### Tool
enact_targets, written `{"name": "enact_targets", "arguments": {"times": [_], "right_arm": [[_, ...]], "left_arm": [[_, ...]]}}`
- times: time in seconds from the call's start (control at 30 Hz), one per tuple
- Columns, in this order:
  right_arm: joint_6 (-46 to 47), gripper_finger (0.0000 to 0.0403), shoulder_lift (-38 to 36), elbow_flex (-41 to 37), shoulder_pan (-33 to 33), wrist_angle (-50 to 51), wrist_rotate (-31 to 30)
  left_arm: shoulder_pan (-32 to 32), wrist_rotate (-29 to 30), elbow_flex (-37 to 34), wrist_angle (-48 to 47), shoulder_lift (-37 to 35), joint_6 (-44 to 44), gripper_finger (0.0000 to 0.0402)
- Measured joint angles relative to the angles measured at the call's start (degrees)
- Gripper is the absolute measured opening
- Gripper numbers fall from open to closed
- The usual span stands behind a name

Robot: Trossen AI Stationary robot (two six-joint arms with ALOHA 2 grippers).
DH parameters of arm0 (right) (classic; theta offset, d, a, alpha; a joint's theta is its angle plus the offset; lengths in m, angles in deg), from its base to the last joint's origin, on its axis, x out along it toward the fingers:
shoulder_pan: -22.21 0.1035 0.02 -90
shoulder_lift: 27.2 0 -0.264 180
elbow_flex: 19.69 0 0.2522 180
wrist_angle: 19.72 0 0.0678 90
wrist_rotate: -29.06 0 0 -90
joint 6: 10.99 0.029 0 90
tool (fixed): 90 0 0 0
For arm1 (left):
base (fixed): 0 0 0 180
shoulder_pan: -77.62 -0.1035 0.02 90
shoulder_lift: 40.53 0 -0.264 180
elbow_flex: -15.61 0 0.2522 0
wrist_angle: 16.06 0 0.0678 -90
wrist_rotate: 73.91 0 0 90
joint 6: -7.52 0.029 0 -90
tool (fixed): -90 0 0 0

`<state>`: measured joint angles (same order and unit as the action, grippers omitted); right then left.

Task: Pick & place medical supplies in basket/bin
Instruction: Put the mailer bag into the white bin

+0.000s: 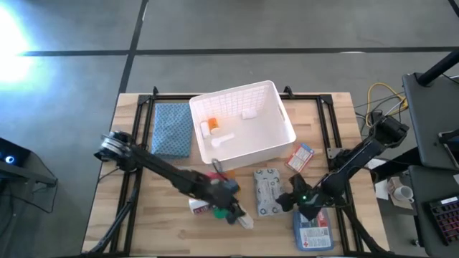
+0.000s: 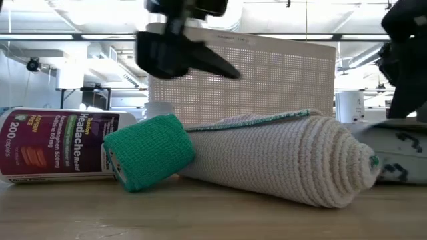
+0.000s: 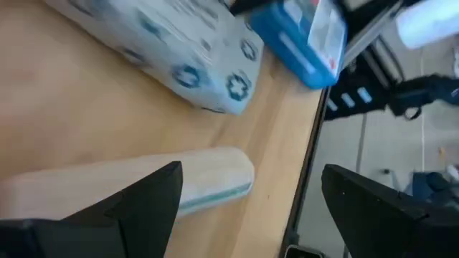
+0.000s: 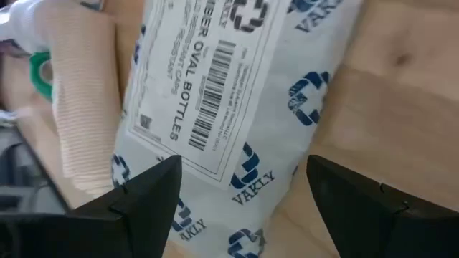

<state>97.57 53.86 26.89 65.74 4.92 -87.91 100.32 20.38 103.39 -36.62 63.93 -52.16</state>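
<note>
While the large white rectangular plastic basket [image 1: 247, 122] with lattice sides sits at the upper centre of the wooden table [image 1: 147, 208], it holds an orange vial [image 1: 211, 126], a small white spoon-like piece [image 1: 224, 139] and a small white item [image 1: 249, 113]. Left of it lies a blue-grey folded cloth [image 1: 172, 129]. Below it, the left pincer [image 1: 235, 212] hangs with fingers wide over a pale ribbed bandage roll [image 2: 280, 157], beside a green wrap roll [image 2: 148, 160] and a white pill bottle [image 2: 50, 145]. The right pincer [image 1: 297, 203] stands wide beside the grey printed packet [image 1: 268, 191], above a blue pouch [image 1: 313, 231]. A red-white-blue box [image 1: 300, 157] lies right of the basket.
</note>
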Motion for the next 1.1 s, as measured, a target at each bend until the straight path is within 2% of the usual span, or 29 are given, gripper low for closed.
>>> {"name": "enact_targets", "arguments": {"times": [0.1,0.17,0.33,0.47,0.53,0.7,0.9,1.1], "right_arm": [[-0.96,0.0288,0.10,-3.62,-0.04,-9.65,-0.64],[-0.72,0.0288,0.20,-5.31,0.29,-12.52,-3.03],[6.41,0.0288,-0.09,-6.93,2.33,-12.01,-10.50],[13.58,0.0288,0.52,-7.14,3.14,-8.98,-11.79],[15.76,0.0288,1.11,-7.19,2.89,-7.74,-11.79],[17.19,0.0288,3.84,-7.23,1.26,-8.85,-12.22],[15.44,0.0288,5.63,-6.35,-0.36,-9.50,-14.23],[11.37,0.0288,5.79,-6.40,-4.31,-11.02,-15.52]], "left_arm": [[-0.11,-0.12,7.29,-3.45,7.14,1.10,0.0310],[-0.28,0.18,13.10,-7.52,11.19,2.97,0.0310],[-0.24,2.01,29.17,-24.37,18.96,9.71,0.0310],[-0.21,8.06,39.78,-36.55,23.32,13.58,0.0310],[-0.66,8.56,42.91,-38.94,25.16,15.46,0.0310],[-1.75,8.66,43.29,-40.03,27.10,16.55,0.0310],[-1.86,7.51,37.14,-40.73,26.97,16.11,0.0311],[-1.85,3.66,31.62,-34.68,26.55,15.72,0.0311]]}}
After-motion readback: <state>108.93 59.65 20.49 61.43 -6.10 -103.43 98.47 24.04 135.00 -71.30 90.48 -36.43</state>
